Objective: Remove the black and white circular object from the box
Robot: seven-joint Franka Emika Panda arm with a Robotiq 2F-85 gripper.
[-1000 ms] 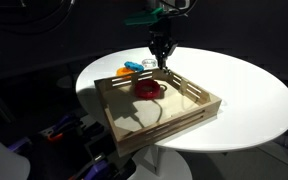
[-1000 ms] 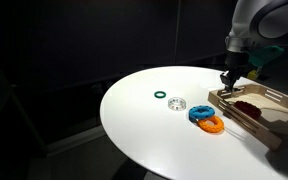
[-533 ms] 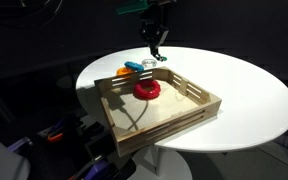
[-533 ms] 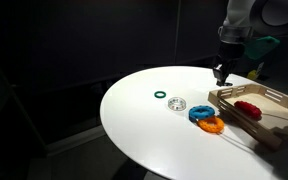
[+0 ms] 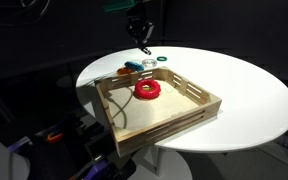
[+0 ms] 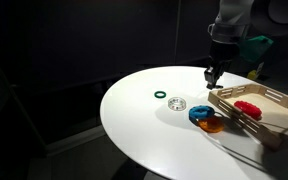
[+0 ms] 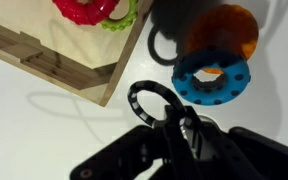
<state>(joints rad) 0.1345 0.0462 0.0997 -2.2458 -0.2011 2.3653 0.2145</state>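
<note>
My gripper (image 7: 174,125) is shut on the black and white circular object (image 7: 132,100), a thin ring with a checked edge. It holds the ring in the air over the white table, just outside a corner of the box (image 7: 69,60). In both exterior views the gripper (image 5: 141,40) (image 6: 211,77) hangs beyond the far side of the wooden box (image 5: 199,96) (image 6: 234,110). The ring is too small to make out there. A red ring (image 5: 147,89) (image 6: 247,107) lies in the box.
A blue ring (image 7: 212,78) (image 6: 200,113) and an orange ring (image 7: 222,30) (image 6: 213,125) lie on the table beside the box. A pale disc (image 6: 177,103) and a thin green ring (image 6: 160,96) lie further out on the round white table (image 5: 234,80).
The gripper has risen out of the box with the black and white ring and moved away over the box's edge, above the table near the blue ring.
</note>
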